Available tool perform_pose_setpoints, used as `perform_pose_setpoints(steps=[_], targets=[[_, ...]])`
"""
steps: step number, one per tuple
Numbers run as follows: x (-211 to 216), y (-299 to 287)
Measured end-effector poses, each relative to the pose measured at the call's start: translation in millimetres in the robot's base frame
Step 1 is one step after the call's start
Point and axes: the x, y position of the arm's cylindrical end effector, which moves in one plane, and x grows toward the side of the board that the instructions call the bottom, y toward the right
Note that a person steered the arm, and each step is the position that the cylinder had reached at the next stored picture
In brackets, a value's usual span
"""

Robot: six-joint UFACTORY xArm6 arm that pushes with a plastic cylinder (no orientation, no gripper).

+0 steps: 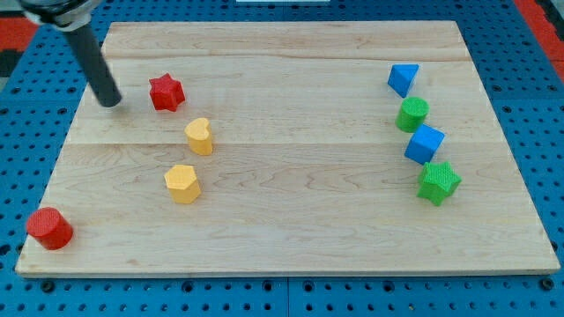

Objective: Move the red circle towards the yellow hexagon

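The arm has no claw, only its tip (111,103), just left of the red star (166,92). The red circle (49,228) sits untouched at the table's (291,238) bottom-left corner, well apart from the yellow hexagon (182,183). The approach seems unfinished: the tip must get behind the circle's lower-left side

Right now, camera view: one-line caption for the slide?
My tip sits left of the red star; red circle waits bottom-left, below-left of the yellow hexagon.
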Motion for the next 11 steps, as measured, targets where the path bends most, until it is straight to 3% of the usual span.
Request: perform_pose_setpoints(steps=[2, 3, 4, 6, 7, 8, 9, 11], targets=[[-16, 105], [-23, -4], [17, -53], [162, -67], [204, -76], [223, -68], [219, -36], [215, -34]])
